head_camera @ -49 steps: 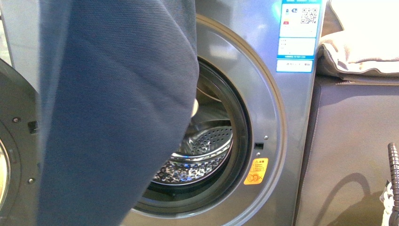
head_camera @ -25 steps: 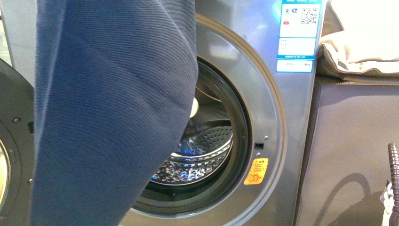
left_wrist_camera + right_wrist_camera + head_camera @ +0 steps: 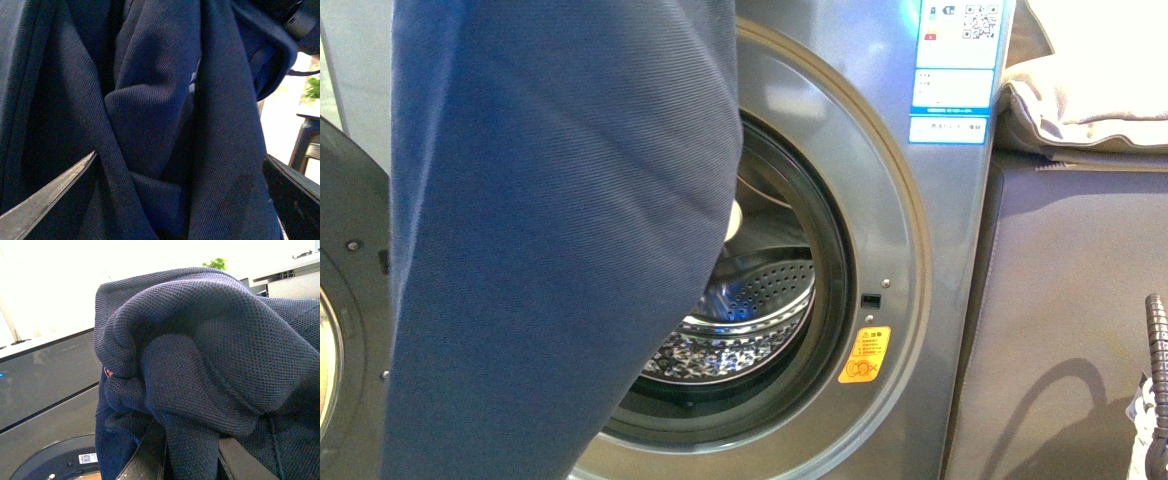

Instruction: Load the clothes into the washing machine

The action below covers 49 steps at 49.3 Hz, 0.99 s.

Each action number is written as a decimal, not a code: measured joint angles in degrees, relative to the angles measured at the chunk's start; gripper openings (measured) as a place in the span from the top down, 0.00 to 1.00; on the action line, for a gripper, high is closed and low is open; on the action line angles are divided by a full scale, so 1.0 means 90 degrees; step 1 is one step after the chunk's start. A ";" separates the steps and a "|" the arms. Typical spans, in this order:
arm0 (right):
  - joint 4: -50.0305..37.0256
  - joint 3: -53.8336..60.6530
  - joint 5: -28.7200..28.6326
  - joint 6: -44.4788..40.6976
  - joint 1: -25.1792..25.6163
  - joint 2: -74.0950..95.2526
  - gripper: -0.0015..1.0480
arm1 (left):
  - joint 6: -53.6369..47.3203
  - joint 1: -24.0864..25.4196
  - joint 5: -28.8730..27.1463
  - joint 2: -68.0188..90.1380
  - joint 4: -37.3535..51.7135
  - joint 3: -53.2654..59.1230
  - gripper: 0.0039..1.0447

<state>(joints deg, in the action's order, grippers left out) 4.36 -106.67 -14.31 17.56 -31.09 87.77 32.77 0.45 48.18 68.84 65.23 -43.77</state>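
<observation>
The navy garment (image 3: 560, 240) hangs lengthwise down the washing machine (image 3: 910, 260) front, covering the porthole's left half; the drum (image 3: 760, 310) lies behind and rightward. The right gripper (image 3: 192, 460) pinches cloth narrowly. The left gripper (image 3: 180, 155) stands wide around folds, its grip unclear.

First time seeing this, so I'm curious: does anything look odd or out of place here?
Nothing damaged or spilled. The navy garment hangs in front of the washing machine, covering the left part of its porthole, not yet inside the drum.
</observation>
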 joint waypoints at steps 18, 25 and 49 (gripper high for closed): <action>0.0000 0.0000 -0.0002 0.0000 0.0000 0.0000 0.88 | 0.0976 0.0350 0.0032 0.0964 0.0896 -0.0697 0.06; 0.0000 0.0000 0.0002 0.0000 0.0000 0.0000 0.88 | 0.0850 0.0444 -0.0036 0.1151 0.0843 -0.0874 0.06; 0.0000 0.0000 0.0000 0.0000 0.0000 0.0000 0.88 | 0.1547 0.0585 0.0296 0.1673 0.1627 -0.1273 0.06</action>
<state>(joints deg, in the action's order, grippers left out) 4.36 -106.67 -14.31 17.56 -31.09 87.77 46.70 5.72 50.85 83.90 79.88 -55.22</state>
